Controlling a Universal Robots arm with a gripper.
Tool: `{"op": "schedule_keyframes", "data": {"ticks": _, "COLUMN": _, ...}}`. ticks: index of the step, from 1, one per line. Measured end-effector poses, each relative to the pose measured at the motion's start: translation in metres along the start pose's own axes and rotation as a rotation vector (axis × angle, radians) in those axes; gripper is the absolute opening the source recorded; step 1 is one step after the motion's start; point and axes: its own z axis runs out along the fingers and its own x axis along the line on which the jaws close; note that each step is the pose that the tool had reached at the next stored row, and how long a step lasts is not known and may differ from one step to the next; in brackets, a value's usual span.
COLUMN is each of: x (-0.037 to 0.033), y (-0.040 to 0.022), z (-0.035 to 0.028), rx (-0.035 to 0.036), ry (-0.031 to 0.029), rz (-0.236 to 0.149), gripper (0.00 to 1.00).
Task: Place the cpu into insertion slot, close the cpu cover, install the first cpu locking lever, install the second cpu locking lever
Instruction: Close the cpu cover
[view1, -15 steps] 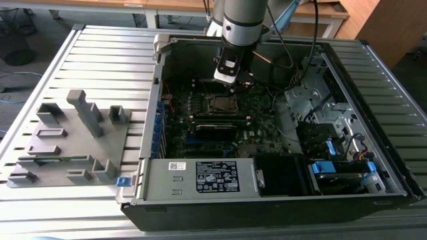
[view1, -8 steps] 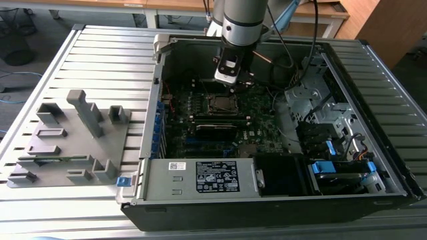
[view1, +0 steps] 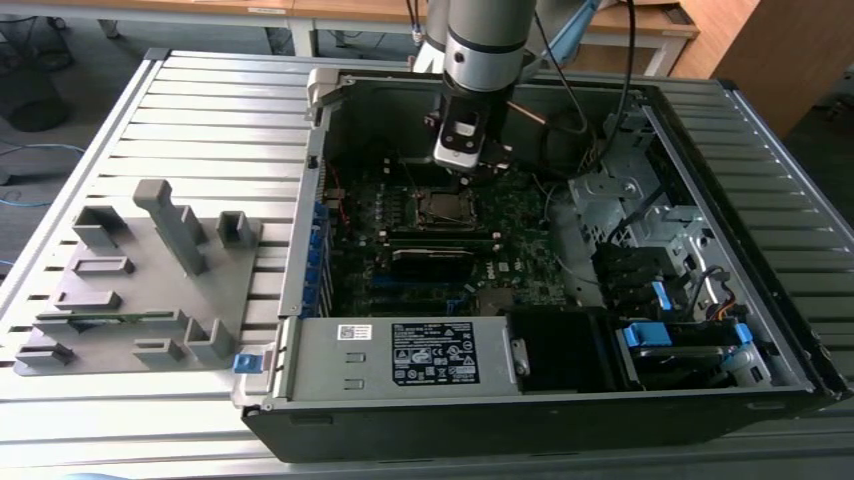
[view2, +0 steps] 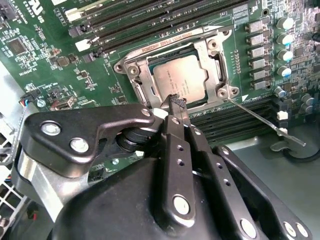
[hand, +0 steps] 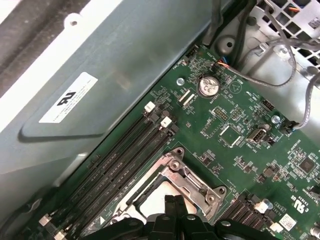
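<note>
— What is the surface, what is the room?
— One grey slatted table (view1: 200, 110) with wooden desks (view1: 641, 25) behind. On it are one open computer case (view1: 787, 340) and one grey fixture (view1: 147, 290).
— And the cpu?
— One cpu (view2: 182, 80) lies in the insertion slot (view2: 131, 70), framed by one cpu cover (view2: 170, 44). One lever (view2: 265, 122) sticks out. The gripper (view2: 175, 102) is clenched on nothing at the cpu's edge.
</note>
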Motion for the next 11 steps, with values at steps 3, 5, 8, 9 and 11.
{"op": "schedule_keyframes", "data": {"ticks": 3, "x": 0.0000, "y": 0.0000, "z": 0.0000, "rx": 0.0005, "ry": 0.0011, "rz": -0.022, "gripper": 0.11}}
{"op": "schedule_keyframes", "data": {"ticks": 5, "x": 0.0000, "y": 0.0000, "z": 0.0000, "rx": 0.0008, "ry": 0.0019, "rz": -0.039, "gripper": 0.11}}
{"op": "schedule_keyframes", "data": {"ticks": 8, "x": 0.0000, "y": 0.0000, "z": 0.0000, "rx": 0.0014, "ry": 0.0034, "rz": -0.068, "gripper": 0.11}}
{"op": "schedule_keyframes", "data": {"ticks": 9, "x": 0.0000, "y": 0.0000, "z": 0.0000, "rx": 0.0016, "ry": 0.0040, "rz": -0.080, "gripper": 0.11}}
{"op": "schedule_keyframes", "data": {"ticks": 11, "x": 0.0000, "y": 0.0000, "z": 0.0000, "rx": 0.0022, "ry": 0.0054, "rz": -0.109, "gripper": 0.11}}
